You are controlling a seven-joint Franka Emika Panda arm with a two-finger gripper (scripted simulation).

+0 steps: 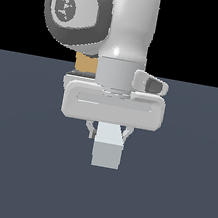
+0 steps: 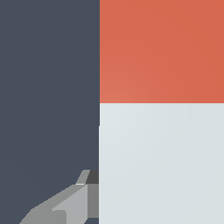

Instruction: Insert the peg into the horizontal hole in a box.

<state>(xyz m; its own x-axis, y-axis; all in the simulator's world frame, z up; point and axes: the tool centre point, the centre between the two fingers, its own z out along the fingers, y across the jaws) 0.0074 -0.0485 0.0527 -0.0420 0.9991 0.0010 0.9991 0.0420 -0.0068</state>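
Exterior view: hand [image 1: 109, 130] grasps the peg [image 1: 107, 149] between its fingers. Keep peg level and aligned before advancing toward the box [image 1: 86, 62] beyond the hand.

Exterior view: set low and level, facing the white arm head-on at close range, pale grey-white end of the long square-sectioned peg [image 1: 107, 149] foremost, a sliver of the tan orange-brown box [image 1: 86, 63] behind the arm. Wrist view: looking straight down along the grey gripper finger [image 2: 65, 205], pressed so near that the peg [image 2: 162, 109] fills half the frame. Shared by both: peg and dark slate floor [image 1: 14, 165].
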